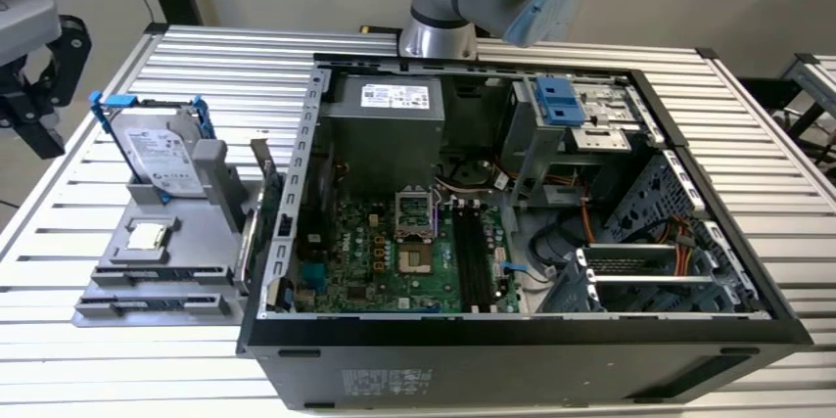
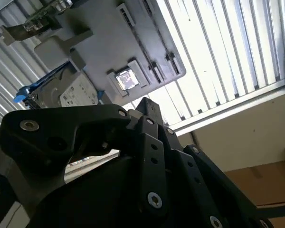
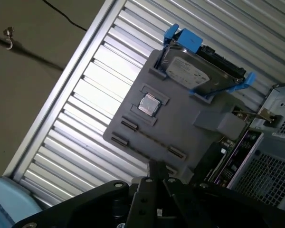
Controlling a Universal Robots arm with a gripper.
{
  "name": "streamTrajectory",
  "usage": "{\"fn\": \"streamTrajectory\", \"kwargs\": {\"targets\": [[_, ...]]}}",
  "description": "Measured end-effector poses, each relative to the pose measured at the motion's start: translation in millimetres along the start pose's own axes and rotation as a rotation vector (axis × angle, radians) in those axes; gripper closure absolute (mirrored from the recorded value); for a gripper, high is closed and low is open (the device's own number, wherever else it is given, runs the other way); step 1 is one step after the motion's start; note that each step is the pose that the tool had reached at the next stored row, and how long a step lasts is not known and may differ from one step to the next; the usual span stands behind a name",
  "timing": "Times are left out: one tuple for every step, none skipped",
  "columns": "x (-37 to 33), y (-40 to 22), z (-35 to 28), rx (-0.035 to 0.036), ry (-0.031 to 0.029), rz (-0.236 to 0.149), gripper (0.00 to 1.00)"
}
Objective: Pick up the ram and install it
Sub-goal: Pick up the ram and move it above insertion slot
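The ram (image 1: pixel 157 301) is a thin bluish stick lying on edge in a slot along the near side of a grey parts tray (image 1: pixel 196 212), at the exterior view's left. In the first wrist view the ram (image 3: pixel 152 139) shows as a thin dark line between two clips. My black gripper (image 1: pixel 39 115) hangs off the table's left edge, well clear of the tray and above it. Both wrist views look past the gripper (image 3: pixel 156 173) down at the tray (image 2: pixel 95 52). It holds nothing that I can see. Long black memory slots (image 1: pixel 477 261) run along the motherboard inside the open computer case (image 1: pixel 523 340).
On the tray, a silver hard drive in a blue bracket (image 1: pixel 163 149) stands upright at the far end and a small square processor chip (image 1: pixel 147 235) lies in the middle. The case wall (image 1: pixel 281 232) rises right beside the tray. The ribbed metal table (image 1: pixel 78 242) surrounds both.
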State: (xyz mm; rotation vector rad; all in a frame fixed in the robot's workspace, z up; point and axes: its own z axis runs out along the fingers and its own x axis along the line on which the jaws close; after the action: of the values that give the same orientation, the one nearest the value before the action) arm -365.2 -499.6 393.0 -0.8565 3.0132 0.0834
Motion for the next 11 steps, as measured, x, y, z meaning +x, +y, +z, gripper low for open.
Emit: {"fn": "streamTrajectory", "kwargs": {"targets": [[0.0,0.0,0.0,-0.0004,0.0009,-0.018,1.0],[0.0,0.0,0.0,-0.0008,0.0017,-0.035,1.0],[0.0,0.0,0.0,-0.0012,0.0026,-0.052,1.0],[0.0,0.0,0.0,-0.0016,0.0034,-0.07,1.0],[0.0,0.0,0.1,-0.002,0.0042,-0.087,1.0],[0.0,0.0,0.0,-0.0023,0.0051,-0.105,1.0],[0.0,0.0,0.0,-0.0027,0.006,-0.121,1.0],[0.0,0.0,0.0,-0.0031,0.0069,-0.14,1.0],[0.0,0.0,0.0,-0.0035,0.0077,-0.157,1.0],[0.0,0.0,0.0,-0.0039,0.0086,-0.174,1.0],[0.0,0.0,0.0,-0.0042,0.0094,-0.191,1.0]]}}
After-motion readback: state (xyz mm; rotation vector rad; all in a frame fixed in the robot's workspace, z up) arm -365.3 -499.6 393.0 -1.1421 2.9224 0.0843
